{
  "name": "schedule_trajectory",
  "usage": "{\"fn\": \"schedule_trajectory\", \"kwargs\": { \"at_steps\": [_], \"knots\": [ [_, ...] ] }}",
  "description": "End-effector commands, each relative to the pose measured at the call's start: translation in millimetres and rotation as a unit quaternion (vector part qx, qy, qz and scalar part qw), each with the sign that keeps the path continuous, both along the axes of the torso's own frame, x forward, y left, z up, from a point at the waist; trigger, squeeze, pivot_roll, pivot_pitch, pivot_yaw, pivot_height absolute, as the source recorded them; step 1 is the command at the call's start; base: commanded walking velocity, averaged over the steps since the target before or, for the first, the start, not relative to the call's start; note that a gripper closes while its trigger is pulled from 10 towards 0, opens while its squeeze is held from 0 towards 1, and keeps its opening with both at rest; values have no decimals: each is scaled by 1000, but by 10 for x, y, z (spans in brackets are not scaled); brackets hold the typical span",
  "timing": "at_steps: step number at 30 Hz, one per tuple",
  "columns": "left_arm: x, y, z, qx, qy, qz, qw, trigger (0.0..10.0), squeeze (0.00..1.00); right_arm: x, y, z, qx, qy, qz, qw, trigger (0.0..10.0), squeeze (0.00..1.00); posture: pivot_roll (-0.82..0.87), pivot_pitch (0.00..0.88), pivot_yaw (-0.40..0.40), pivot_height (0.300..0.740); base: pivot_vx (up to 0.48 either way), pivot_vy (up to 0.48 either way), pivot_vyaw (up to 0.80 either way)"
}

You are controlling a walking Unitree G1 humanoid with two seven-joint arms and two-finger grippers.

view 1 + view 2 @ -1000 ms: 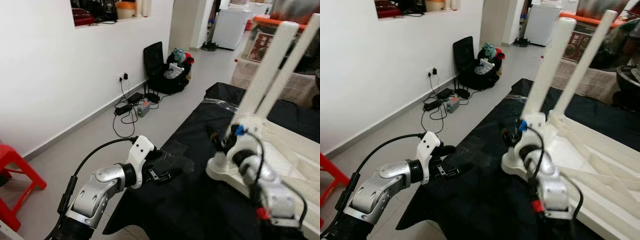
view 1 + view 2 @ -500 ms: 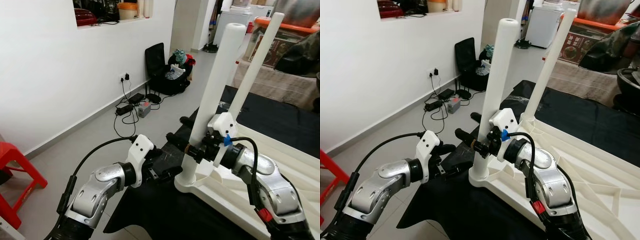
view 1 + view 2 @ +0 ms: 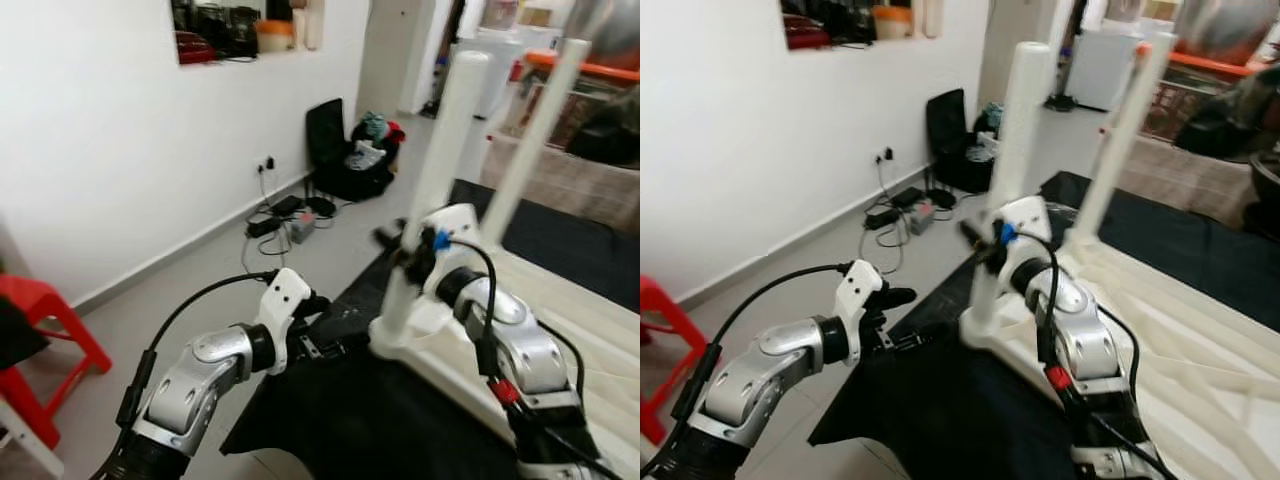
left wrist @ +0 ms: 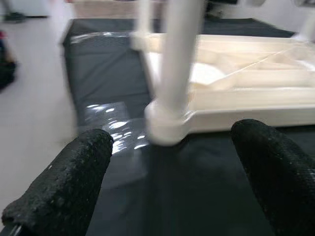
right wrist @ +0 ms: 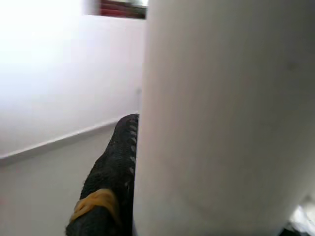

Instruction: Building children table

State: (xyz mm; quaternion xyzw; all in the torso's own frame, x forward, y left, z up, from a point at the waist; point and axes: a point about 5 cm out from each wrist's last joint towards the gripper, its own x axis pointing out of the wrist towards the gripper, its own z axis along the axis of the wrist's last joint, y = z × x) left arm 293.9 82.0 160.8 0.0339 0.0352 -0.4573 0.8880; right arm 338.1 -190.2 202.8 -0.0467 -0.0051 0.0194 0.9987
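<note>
The white children's table (image 3: 1160,330) lies upside down on a black sheet (image 3: 930,400), two legs pointing up. The right end effector (image 3: 985,238) is at the nearer leg (image 3: 1015,150), one black finger (image 5: 110,172) pressed along its side; whether it actually pinches the leg, I cannot tell. The left end effector (image 4: 172,172) hovers over the sheet's edge, fingers spread wide, facing the leg's base socket (image 4: 165,125). Along the wall: a red stool (image 3: 45,340), cables (image 3: 280,215), a black bag (image 3: 345,150). No writing readable anywhere.
</note>
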Motion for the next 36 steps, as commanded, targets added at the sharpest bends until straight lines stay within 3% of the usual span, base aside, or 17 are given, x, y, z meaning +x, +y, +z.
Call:
{"fn": "schedule_trajectory", "kwargs": {
  "at_steps": [1, 7, 8, 10, 11, 12, 14, 15, 16, 22, 24, 27, 28, 29, 32, 33, 36],
  "knots": [
    [-6, -4, -26, 5, 6, -3, 1000, 10000, 0, -110, -317, -377, -21, 91, -145, 985, 0, 0, 79, 0, -84, 740, 0, 0, 0],
    [-4, -2, -22, 5, 5, -2, 1000, 10000, 0, -214, -51, -467, 6, 107, -129, 986, 0, 0, 81, 0, -83, 740, 0, 0, 0],
    [-7, -4, -26, 6, 5, -3, 1000, 10000, 0, -225, 91, -462, 25, 99, -93, 990, 9137, 0, 77, 0, -80, 740, 0, 0, 0],
    [-9, -5, -31, 6, 6, -4, 1000, 10000, 0, -228, 196, -440, 36, 88, -63, 993, 10000, 75, 76, 0, -80, 740, 0, 0, 0],
    [-11, -7, -34, 7, 6, -5, 1000, 10000, 0, -223, 254, -397, 42, 73, -42, 996, 10000, 75, 77, 0, -80, 740, 0, 0, 0],
    [-8, -5, -34, 7, 6, -6, 1000, 10000, 0, -201, 283, -325, 53, 53, -29, 997, 10000, 710, 77, 0, -82, 740, 0, 0, 0],
    [-5, -4, -33, 6, 6, -6, 1000, 10000, 0, -186, 296, -280, 58, 42, -23, 997, 10000, 710, 77, 0, -82, 740, 0, 0, 0],
    [-2, -2, -32, 6, 6, -5, 1000, 10000, 0, -167, 319, -196, 60, 25, -9, 998, 10000, 282, 77, 0, -83, 740, 0, 0, 0],
    [0, -2, -32, 5, 6, -5, 1000, 10000, 0, -141, 339, -89, 59, 3, 21, 998, 10000, 0, 77, 0, -85, 740, 0, 0, 0],
    [-8, -12, -42, 4, 6, -6, 1000, 10000, 0, -194, 459, 197, 44, -59, 193, 978, 10000, 0, 85, 0, -93, 740, 0, 0, 0],
    [-9, -9, -44, 4, 5, -5, 1000, 10000, 0, -353, 579, 223, 18, -65, 316, 946, 10000, 0, 91, 0, -97, 740, 0, 0, 0],
    [-4, 1, -44, 5, 5, -2, 1000, 10000, 0, -528, 670, 180, -12, -59, 414, 908, 6902, 0, 96, 0, -102, 740, 0, 0, 0],
    [-3, 4, -44, 5, 5, -1, 1000, 10000, 0, -596, 697, 139, -18, -50, 448, 893, 3961, 0, 96, 0, -102, 740, 0, 0, 0],
    [-3, 5, -45, 5, 5, -1, 1000, 10000, 0, -638, 709, 103, -24, -44, 469, 882, 2863, 0, 96, 0, -102, 740, 0, 0, 0],
    [-9, 5, -47, 5, 5, -1, 1000, 10000, 0, -653, 713, 68, -26, -39, 476, 878, 2039, 0, 96, 0, -102, 740, 0, 0, 0],
    [-15, -1, -54, 6, 6, -2, 1000, 10000, 0, -619, 690, 52, -18, -44, 460, 887, 0, 0, 95, 0, -100, 740, 0, 0, 0],
    [-20, -6, -61, 7, 6, -2, 1000, 10000, 0, -525, 636, 10, -13, -40, 417, 908, 0, 0, 93, 0, -98, 740, 0, 0, 0]
  ]
}}
